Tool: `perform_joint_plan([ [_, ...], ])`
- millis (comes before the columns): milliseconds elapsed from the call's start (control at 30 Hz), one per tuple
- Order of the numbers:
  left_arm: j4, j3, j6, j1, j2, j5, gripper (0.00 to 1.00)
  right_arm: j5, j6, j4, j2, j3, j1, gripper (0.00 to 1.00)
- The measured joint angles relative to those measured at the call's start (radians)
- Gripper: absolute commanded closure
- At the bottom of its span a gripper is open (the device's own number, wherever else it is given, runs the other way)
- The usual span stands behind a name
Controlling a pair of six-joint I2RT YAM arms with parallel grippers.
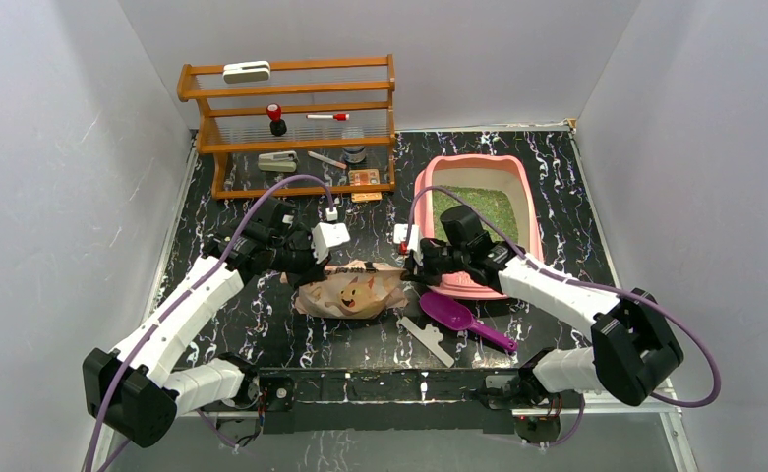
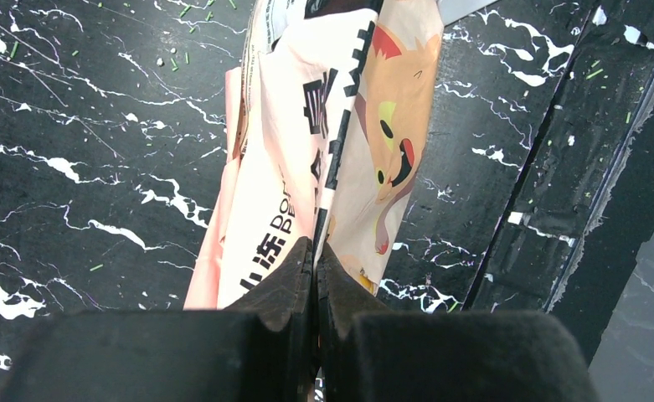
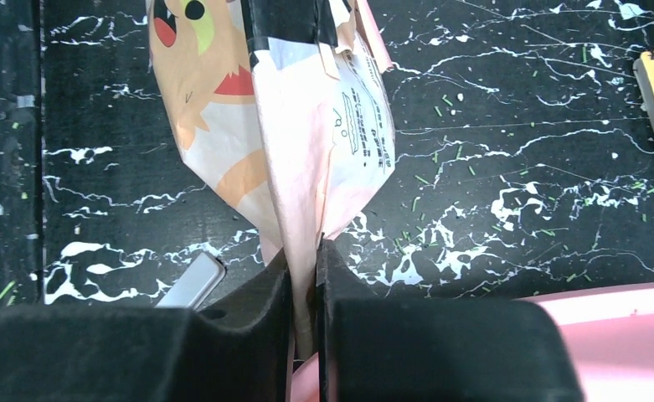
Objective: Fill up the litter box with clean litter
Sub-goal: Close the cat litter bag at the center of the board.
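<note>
Cat-printed bag (image 1: 355,293), purple scoop (image 1: 466,322), wooden rack (image 1: 301,146)

bright, even light; sharp views

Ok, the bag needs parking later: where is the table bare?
The table is bare left of the bag, between the left arm and the front rail, and right of the litter box. Crowded: scoop and scraper in front of the bag.

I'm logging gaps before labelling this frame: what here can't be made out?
Whether the bag is open or sealed: too small in the top view, cut off at the top in both wrist views.
How far the litter covers the box: the right arm hides its near part in the top view.
What the rack holds: too small in the top view.
</note>
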Motion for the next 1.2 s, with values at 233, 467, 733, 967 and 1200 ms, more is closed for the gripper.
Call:
perform_joint_plan([
  [233,-0.008,0.0,0.0,0.0,-0.003,0.001,1.0,-0.041,0.033,-0.029,-0.021,0.01,-0.005,0.34],
  [467,-0.008,0.0,-0.001,0.0,-0.003,0.002,1.0,-0.098,0.137,0.133,0.003,0.031,0.008,0.4],
  [733,-0.006,0.0,-0.005,0.0,-0.003,0.0,1.0,-0.097,0.169,0.201,0.121,0.075,0.055,0.59],
  [967,0.004,0.0,-0.018,0.0,-0.003,-0.013,1.0,-0.093,0.158,0.189,0.112,0.074,0.06,0.74],
  [1200,0.019,0.0,-0.05,0.001,-0.026,-0.015,0.8,-0.137,0.136,0.128,0.119,0.091,0.058,0.71],
])
